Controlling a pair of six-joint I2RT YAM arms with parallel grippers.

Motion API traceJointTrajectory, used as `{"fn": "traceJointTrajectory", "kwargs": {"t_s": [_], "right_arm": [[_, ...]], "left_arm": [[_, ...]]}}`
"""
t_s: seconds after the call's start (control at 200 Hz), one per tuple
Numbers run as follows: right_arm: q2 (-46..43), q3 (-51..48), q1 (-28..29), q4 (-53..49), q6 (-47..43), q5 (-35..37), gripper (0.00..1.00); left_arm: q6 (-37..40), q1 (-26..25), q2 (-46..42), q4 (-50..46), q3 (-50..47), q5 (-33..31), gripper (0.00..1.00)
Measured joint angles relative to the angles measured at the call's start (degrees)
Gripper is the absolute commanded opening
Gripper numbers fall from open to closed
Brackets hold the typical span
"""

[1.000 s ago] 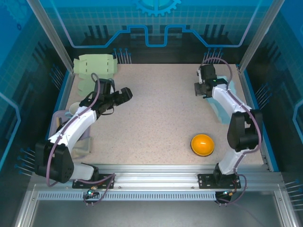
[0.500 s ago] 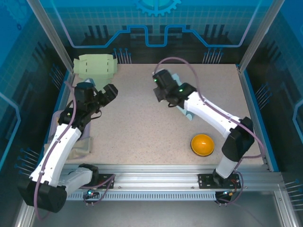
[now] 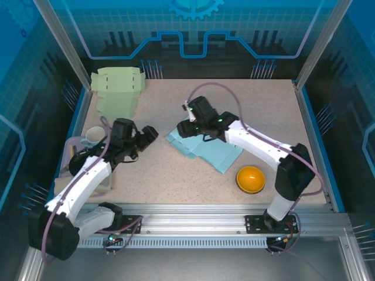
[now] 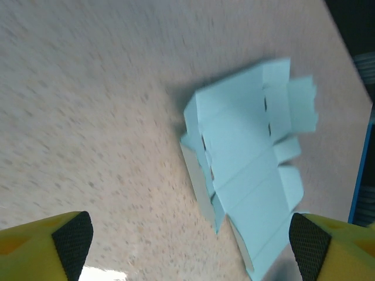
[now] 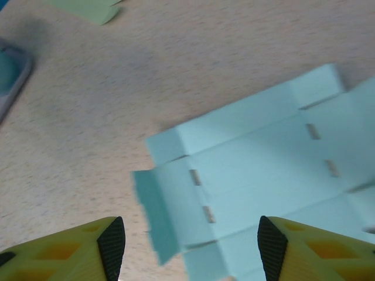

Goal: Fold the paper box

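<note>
- Where the top cam looks down, the paper box [image 3: 211, 153] lies flat and unfolded mid-surface [image 3: 176, 181]. R jaws hang over its left end, apart, not gripping. L jaws sit well left of it, also apart. An orange dome [image 3: 250, 178] is near the sheet's right corner, and a green sheet [image 3: 117, 88] lies far-left.
- L wrist cam: paper box [image 4: 246, 158] lies flat ahead; jaws wide, nothing betw. them.
- R wrist cam: paper box [image 5: 263, 158] is just below; jaws apart, clear of it.
</note>
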Motion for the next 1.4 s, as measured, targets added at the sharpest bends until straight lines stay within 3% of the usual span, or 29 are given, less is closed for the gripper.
{"fn": "traceJointTrajectory", "kwargs": {"t_s": [0.115,0.22,0.49,0.715,0.94,1.221,1.401], "right_arm": [[-3.72,-3.72,-5.55,-1.11,-3.10,0.17,0.64],[-4.31,-6.91,-8.02,-1.42,-5.20,-0.17,0.64],[-1.77,-10.32,-8.31,-1.60,-7.06,-3.06,0.64],[-1.49,-12.02,-8.31,-0.92,-7.50,-4.57,0.65],[-1.49,-12.35,-8.37,-0.46,-7.52,-5.01,0.65],[-1.90,-14.01,-9.25,-0.55,-7.74,-4.92,0.65],[-3.80,-15.23,-10.56,-0.52,-7.91,-4.96,0.66]], "left_arm": [[-2.40,-5.49,6.84,4.50,-0.39,-0.02,0.88],[-4.24,-7.13,12.26,9.55,-1.44,-0.11,0.89],[-9.25,-7.72,23.96,16.09,-0.37,-2.05,0.88],[-10.10,-7.74,26.75,23.82,-4.59,-2.16,0.88],[-9.77,-7.72,30.88,23.69,-1.27,-1.95,0.85],[-9.27,-8.09,37.88,16.46,8.81,-1.73,0.82],[-7.54,-8.94,42.10,16.13,14.19,-1.77,0.63]]}}
